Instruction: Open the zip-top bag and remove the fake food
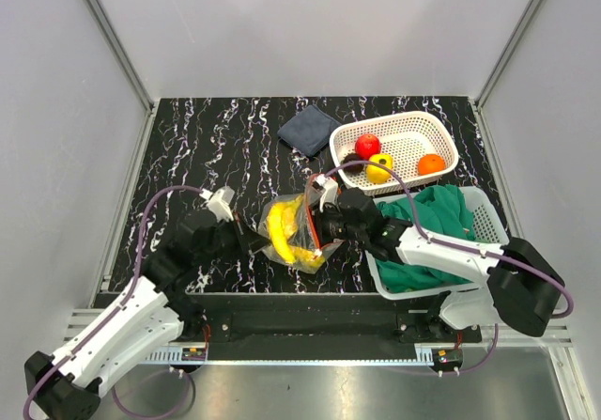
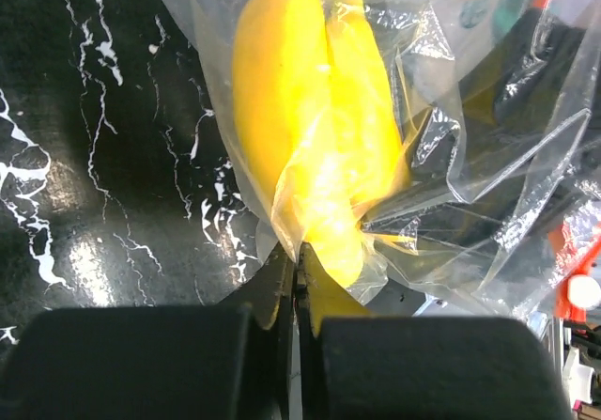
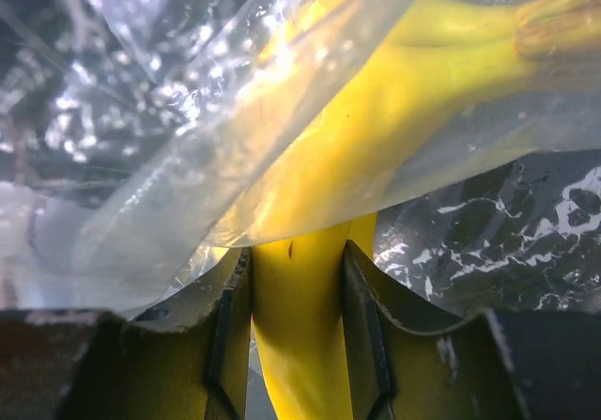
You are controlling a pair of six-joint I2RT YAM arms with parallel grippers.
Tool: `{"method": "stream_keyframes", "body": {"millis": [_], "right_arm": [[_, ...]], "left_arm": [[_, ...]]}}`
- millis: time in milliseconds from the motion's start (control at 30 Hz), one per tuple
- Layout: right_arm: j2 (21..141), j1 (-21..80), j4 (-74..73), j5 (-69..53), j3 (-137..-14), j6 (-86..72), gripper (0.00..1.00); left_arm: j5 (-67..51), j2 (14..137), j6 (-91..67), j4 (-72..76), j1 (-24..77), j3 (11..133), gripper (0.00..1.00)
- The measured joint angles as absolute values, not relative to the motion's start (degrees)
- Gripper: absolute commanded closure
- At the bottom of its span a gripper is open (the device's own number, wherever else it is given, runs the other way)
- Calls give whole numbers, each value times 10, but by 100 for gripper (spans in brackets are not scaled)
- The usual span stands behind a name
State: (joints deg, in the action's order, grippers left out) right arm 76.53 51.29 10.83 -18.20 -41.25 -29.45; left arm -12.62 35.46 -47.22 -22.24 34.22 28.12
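Observation:
The clear zip-top bag (image 1: 299,215) is held up crumpled above the table's middle with yellow bananas (image 1: 280,232) inside. From the left, my left gripper (image 1: 254,239) is shut on a pinch of the bag's film (image 2: 282,218), right against the bananas (image 2: 300,110). My right gripper (image 1: 321,228) reaches in from the right and is shut on one banana's bare end (image 3: 299,326). Film of the bag (image 3: 169,157) covers the rest of that fruit. A red apple (image 1: 368,145), an orange (image 1: 430,164), a yellow pepper-like piece (image 1: 378,167) and a dark fruit (image 1: 352,163) lie in the white basket (image 1: 413,124).
A dark blue folded cloth (image 1: 308,129) lies at the back, left of the white basket. A second white basket (image 1: 486,215) at the right holds a green cloth (image 1: 427,237), under my right arm. Grey walls enclose the black marbled table (image 1: 207,147).

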Motion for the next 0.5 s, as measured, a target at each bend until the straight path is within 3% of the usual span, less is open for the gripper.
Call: {"method": "stream_keyframes", "body": {"millis": [267,500], "right_arm": [[723,501,105,-211,-413,-294,100],[722,496,69,-264,-446,-257,100]], "left_arm": [[-11,283,-477,-317,343,310,100],[124,337,-459,-417,340,362,100]]}}
